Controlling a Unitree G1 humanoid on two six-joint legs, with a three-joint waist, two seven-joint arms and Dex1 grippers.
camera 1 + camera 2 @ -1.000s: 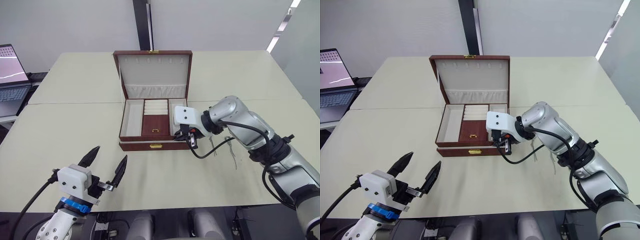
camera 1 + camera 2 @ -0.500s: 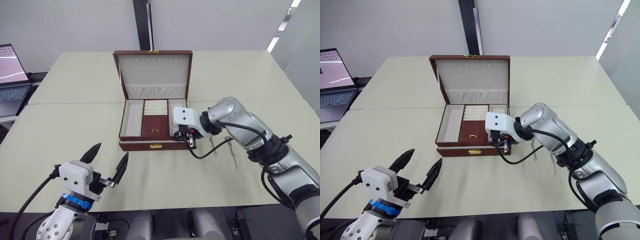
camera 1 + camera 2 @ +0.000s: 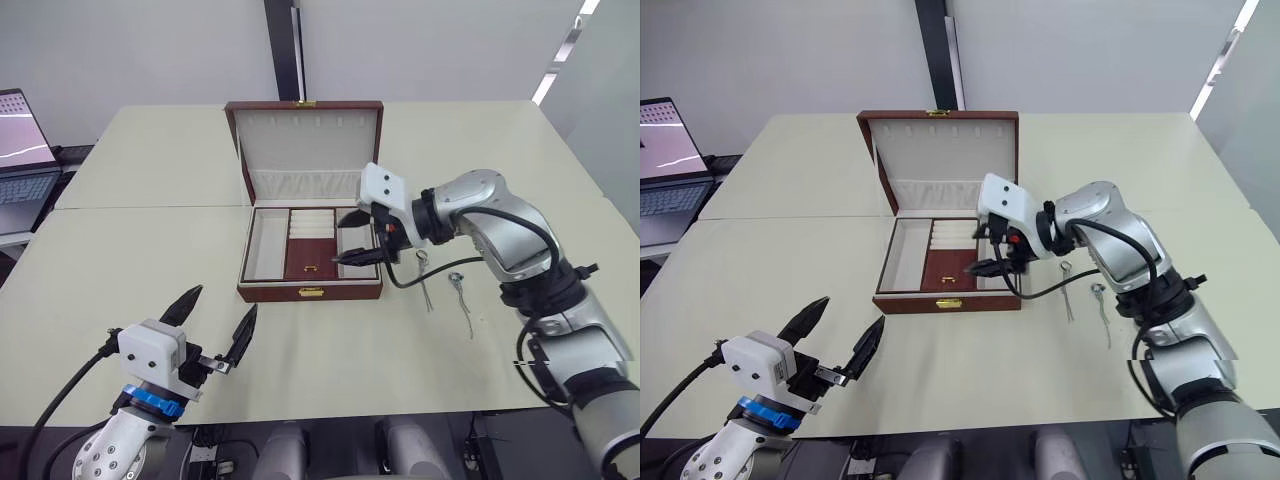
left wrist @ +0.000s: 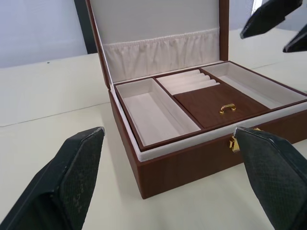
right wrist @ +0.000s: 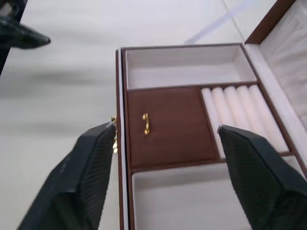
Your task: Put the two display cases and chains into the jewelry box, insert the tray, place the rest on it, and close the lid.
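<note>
Left gripper (image 3: 213,315) waits near, fingers spread, empty. Beyond it sits the jewelry box (image 3: 311,291), tray (image 3: 308,243) already seated, lid (image 3: 306,146) upright. Right gripper (image 3: 357,238) hovers over the tray's right end, fingers parted. Right of the box lie seemingly two small metal pieces (image 3: 463,296), likely awaiting the tray.

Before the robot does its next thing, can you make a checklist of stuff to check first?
1. Tray sitting inside the jewelry box: ok.
2. Lid standing open: ok.
3. Right gripper open and holding nothing, above the box's right end: ok.
4. Left gripper open, away from the box: ok.
5. Chains placed on the tray: not ok, two lie on the table right of the box.
6. Display cases under the tray: cannot tell.
</note>
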